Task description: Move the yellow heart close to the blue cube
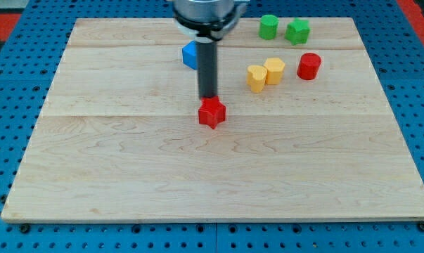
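The yellow heart [256, 77] lies right of the board's centre, touching a yellow hexagonal block [274, 70] on its right. The blue cube [190, 54] sits near the view's top centre, partly hidden behind my rod. My tip [208, 98] stands just above the red star block [212, 112], at or very near its top edge. The tip is left of and slightly below the yellow heart, and below the blue cube.
A red cylinder [309, 66] stands right of the yellow blocks. A green cylinder [268, 27] and a green star-like block [297, 31] sit at the view's top right. The wooden board [127, 176] lies on a blue pegboard surface [8, 91].
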Motion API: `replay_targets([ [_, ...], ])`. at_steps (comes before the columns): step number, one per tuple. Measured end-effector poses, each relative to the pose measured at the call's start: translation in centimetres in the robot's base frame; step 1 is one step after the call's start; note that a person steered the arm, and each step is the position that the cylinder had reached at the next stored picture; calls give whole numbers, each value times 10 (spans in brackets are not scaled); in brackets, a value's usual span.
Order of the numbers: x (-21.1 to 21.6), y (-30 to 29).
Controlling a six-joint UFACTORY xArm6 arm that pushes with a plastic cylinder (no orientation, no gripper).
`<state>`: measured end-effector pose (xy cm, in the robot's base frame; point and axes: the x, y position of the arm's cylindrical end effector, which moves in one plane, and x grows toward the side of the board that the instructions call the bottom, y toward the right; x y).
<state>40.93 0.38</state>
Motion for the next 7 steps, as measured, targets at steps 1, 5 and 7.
replay_targets([
  [1,-5,47],
  [5,-124,110],
  [7,-64,87],
])
